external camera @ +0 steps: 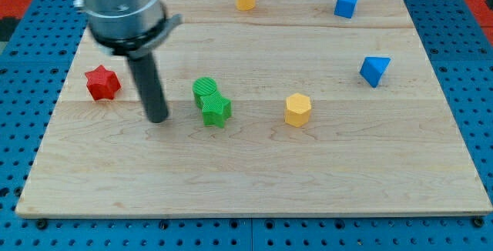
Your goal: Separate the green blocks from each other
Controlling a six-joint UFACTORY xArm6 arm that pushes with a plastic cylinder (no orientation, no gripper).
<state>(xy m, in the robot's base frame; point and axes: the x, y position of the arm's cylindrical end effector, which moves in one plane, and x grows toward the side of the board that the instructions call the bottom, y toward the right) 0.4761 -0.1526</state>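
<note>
The arm has no pincer, only a rod, so there is nothing to spread or pinch. The tip (157, 118) rests on the table (254, 182), near the two green blocks on their left. The green cylinder (204, 91) and the green star (216, 111) touch each other, the star just below and right of the cylinder. The risk appears to be a push along their common line: then both would probably slide together and stay joined. A push too far right could also bring the star against the yellow hexagon (297, 109). The red star (102, 82) sits apart, left of the rod.
</note>
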